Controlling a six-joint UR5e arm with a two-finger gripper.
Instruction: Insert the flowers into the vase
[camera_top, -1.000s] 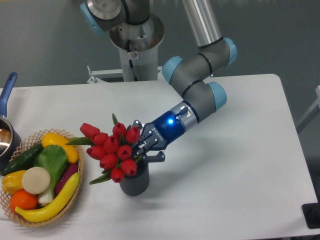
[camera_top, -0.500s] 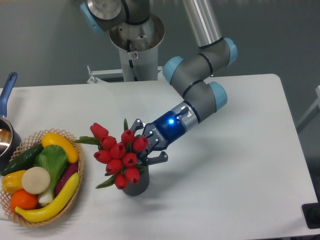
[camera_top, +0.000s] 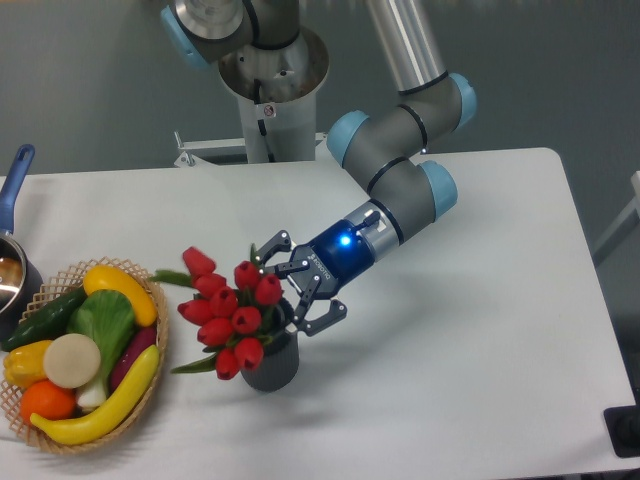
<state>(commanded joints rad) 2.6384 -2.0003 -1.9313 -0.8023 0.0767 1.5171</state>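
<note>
We see the black two-finger claw (camera_top: 298, 290) spread open, just right of the red tulip bunch (camera_top: 228, 311) standing in the small dark grey ribbed vase (camera_top: 268, 364).

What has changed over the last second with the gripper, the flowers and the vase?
The gripper has opened its jaws and let go of the flowers, which have dropped slightly and now lean left out of the vase. The vase, the fruit basket and the pot stayed put.
</note>
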